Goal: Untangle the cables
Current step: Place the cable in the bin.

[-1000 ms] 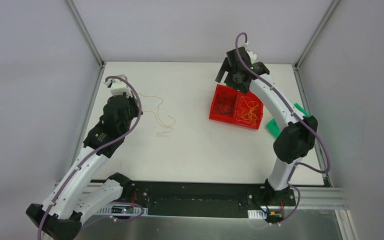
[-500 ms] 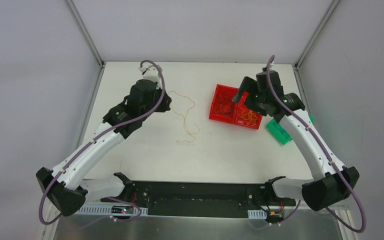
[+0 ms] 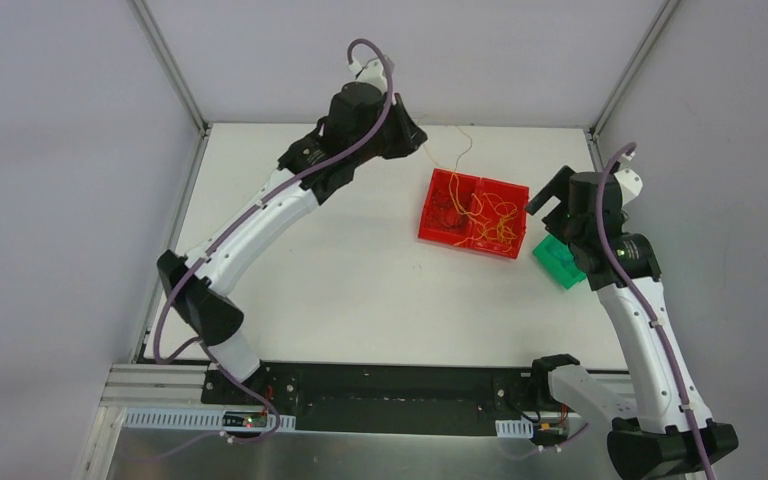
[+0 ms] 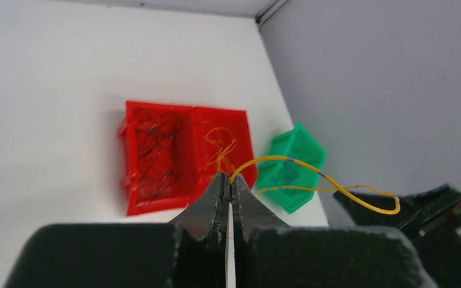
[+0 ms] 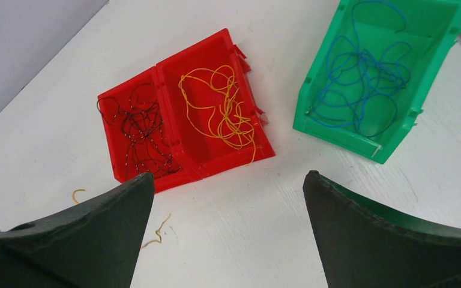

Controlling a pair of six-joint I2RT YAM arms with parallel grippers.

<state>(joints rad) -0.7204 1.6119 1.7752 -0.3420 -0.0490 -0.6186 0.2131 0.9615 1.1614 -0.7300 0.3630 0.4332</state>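
Left tool [image 4: 229, 183] swung toward the red bin [image 4: 156, 204] pinching yellow cable [image 4: 264, 158]; right tool [image 5: 228, 175] spread wide.

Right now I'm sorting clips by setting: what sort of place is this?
Probably a robotics lab cell: a white table walled by grey panels, a left arm and right arm bolted at its edge, a red bin and green bin holding cables.

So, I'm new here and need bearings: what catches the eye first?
The left gripper, raised near the far edge of the table, is shut on a yellow wire trailing toward the red bin. That bin holds dark wires and yellow wires in separate compartments; the green bin beside it holds blue wires.
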